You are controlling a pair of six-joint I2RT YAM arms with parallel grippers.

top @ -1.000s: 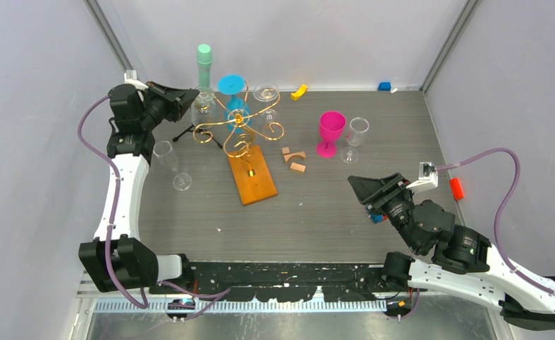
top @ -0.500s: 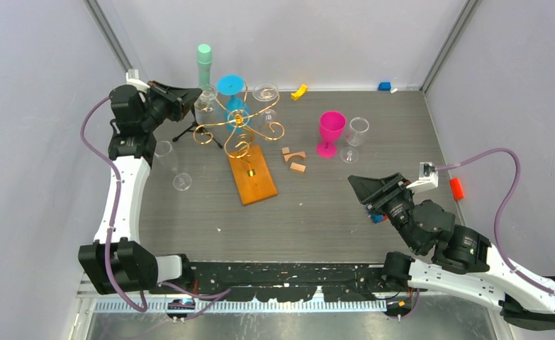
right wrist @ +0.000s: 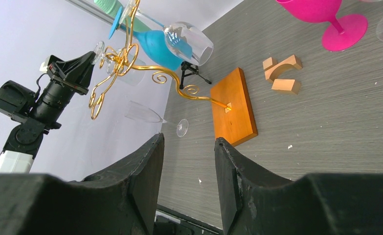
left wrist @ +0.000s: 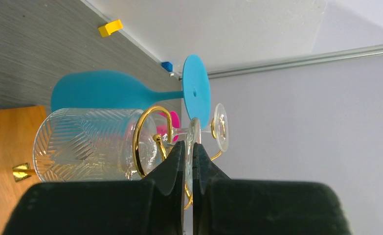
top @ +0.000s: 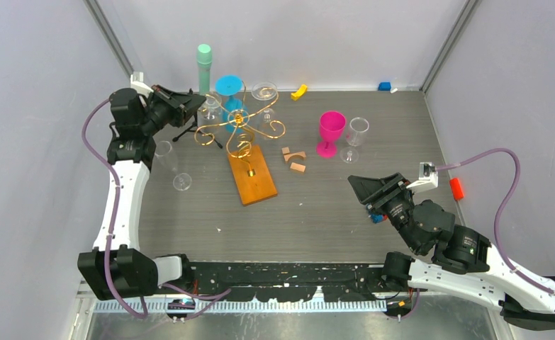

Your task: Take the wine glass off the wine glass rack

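Left tool [left wrist: 189,149] pinches thin foot of etched wine glass [left wrist: 86,144].

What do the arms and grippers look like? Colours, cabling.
The left arm and right arm match: white link shells, bulky black joint housings. The left gripper and right gripper: matte black, two tapered wedge fingers each. A purplish cable loops loosely along each arm.

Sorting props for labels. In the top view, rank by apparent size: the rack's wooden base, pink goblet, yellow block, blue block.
Largest: wooden base; next pink goblet; then yellow block and blue block, too alike to rank firmly.
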